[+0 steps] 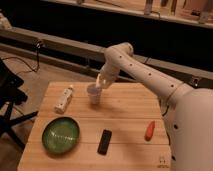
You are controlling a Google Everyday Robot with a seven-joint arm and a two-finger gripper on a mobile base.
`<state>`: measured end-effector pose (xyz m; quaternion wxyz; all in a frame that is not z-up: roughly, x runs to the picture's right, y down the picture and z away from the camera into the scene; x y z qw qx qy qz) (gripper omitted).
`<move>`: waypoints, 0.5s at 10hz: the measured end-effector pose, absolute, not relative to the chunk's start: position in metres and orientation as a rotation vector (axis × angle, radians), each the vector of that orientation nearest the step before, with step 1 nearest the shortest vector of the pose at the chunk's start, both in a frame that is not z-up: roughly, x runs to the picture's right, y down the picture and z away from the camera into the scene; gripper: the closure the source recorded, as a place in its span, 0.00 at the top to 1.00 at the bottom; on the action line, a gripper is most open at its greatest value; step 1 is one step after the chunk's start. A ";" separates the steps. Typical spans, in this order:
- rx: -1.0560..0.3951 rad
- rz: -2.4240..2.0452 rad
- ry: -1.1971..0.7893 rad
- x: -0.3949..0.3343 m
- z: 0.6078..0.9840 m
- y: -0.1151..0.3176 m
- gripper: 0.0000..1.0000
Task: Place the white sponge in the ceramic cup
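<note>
Wooden table (125, 107), glossy green bowl (60, 135), end effector (101, 80)

White arm ends in a pale gripper (100, 81) just above the pale grey-white ceramic cup (94, 93). Light wood table (125, 107) holds a green bowl (60, 135), white bottle (63, 99), black bar (104, 141) and orange-red carrot (149, 130).

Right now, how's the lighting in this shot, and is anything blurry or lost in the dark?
Camera view: warm light falls on the wooden table, while the background behind it is nearly black; the whole picture is soft, so the gripper above the ceramic cup blurs into it, and the white bottle label is unreadable.
</note>
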<state>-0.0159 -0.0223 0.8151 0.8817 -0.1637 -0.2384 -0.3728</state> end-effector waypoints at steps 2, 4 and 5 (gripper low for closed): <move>-0.346 -0.794 -0.526 -0.024 0.806 -0.017 0.10; -0.356 -0.805 -0.558 -0.033 0.801 -0.010 0.32; -0.361 -0.800 -0.570 -0.033 0.800 -0.006 0.44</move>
